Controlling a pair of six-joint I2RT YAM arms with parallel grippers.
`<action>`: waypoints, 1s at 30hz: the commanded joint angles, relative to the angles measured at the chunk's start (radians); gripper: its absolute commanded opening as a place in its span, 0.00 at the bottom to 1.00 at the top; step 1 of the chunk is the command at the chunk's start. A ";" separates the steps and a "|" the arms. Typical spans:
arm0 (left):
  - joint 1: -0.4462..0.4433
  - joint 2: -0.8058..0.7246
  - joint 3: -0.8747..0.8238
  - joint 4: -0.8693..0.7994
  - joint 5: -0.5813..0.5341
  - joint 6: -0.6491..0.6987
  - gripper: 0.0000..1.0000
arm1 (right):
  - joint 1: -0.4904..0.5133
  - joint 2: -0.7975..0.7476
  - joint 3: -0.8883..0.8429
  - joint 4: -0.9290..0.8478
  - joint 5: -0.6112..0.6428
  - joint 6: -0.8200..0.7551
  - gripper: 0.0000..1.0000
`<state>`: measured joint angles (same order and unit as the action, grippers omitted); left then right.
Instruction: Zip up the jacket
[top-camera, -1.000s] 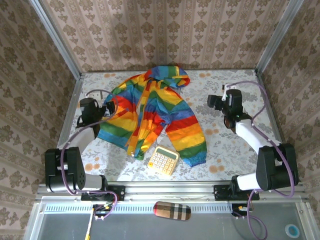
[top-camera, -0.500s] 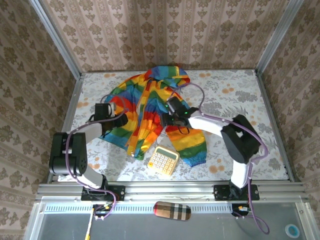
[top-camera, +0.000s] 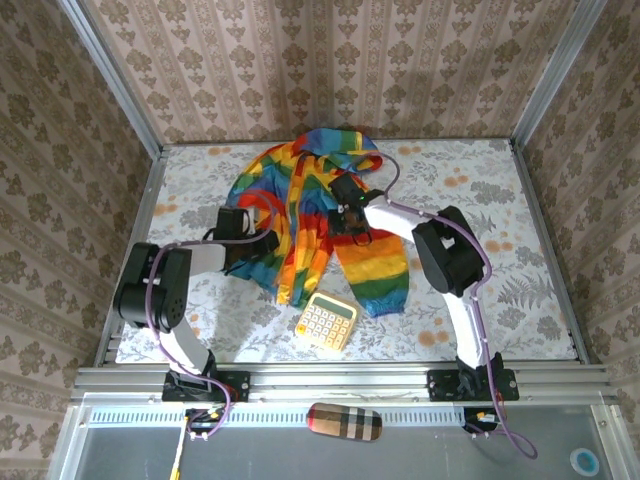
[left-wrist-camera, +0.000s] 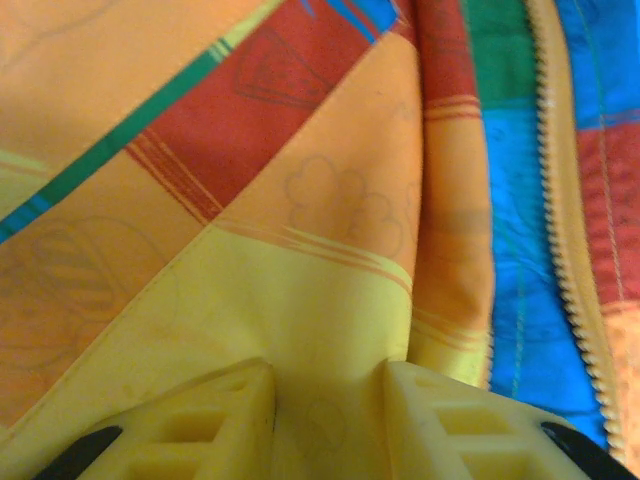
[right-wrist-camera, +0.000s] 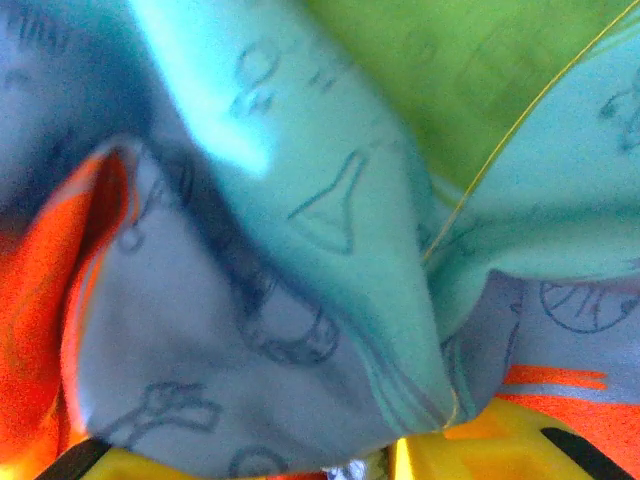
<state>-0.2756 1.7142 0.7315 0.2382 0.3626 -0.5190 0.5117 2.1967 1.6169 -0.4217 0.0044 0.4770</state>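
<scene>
None of the zipping looks done: the jacket (top-camera: 300, 205) lies unfastened, my left claw (left-wrist-camera: 330, 400) partly closed on yellow cloth, my right claw (right-wrist-camera: 340, 462) buried in folds, so I cannot tell its grip.

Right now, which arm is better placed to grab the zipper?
Left, I'd say: zipper teeth run just beside the left gripper, while the right gripper sits in bunched blue-green jacket fabric.

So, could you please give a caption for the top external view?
Left gripper and right gripper on the striped jacket; calculator nearby.
</scene>
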 joint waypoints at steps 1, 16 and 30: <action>-0.074 0.070 -0.025 -0.037 0.060 -0.085 0.34 | -0.064 0.080 0.082 -0.111 -0.020 -0.029 0.32; -0.058 -0.153 0.135 -0.349 -0.021 0.062 0.38 | -0.125 0.001 0.251 -0.264 -0.029 -0.111 0.47; -0.306 -0.236 0.086 -0.487 -0.079 0.051 0.41 | 0.023 -0.399 -0.299 -0.121 -0.137 -0.005 0.42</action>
<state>-0.5396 1.4586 0.8333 -0.1967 0.3050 -0.4671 0.4942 1.8065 1.3872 -0.5640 -0.0837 0.4244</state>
